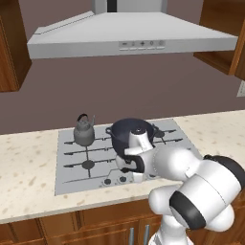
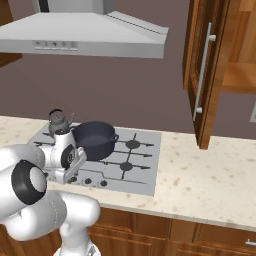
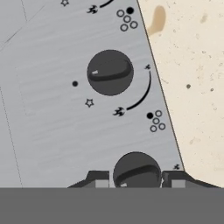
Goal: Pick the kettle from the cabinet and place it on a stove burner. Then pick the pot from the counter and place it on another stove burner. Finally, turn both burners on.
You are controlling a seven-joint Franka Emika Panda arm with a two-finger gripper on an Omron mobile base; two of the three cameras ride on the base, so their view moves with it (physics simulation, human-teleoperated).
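Observation:
The grey kettle (image 1: pixel 84 131) (image 2: pixel 57 120) stands on the back left burner of the silver cooktop (image 1: pixel 72 177). Beside it, the dark pot (image 1: pixel 132 134) (image 2: pixel 95 139) sits on the middle burner. My gripper (image 3: pixel 135 178) points down at the cooktop's front row of knobs. In the hand view its two fingertips (image 3: pixel 98 178) flank a dark knob (image 3: pixel 137 168) very closely on both sides. Whether they press on it I cannot tell. A second knob (image 3: pixel 110 72) lies further along the row. The cabinet (image 2: pixel 240 77) hangs at the right with its door (image 2: pixel 205 75) open.
The beige counter (image 1: pixel 28 182) (image 2: pixel 210 185) runs on both sides of the cooktop, and its speckled edge (image 3: pixel 197 87) borders the knob row. A grey hood (image 1: pixel 129 33) hangs above. The open cabinet door juts out over the right counter.

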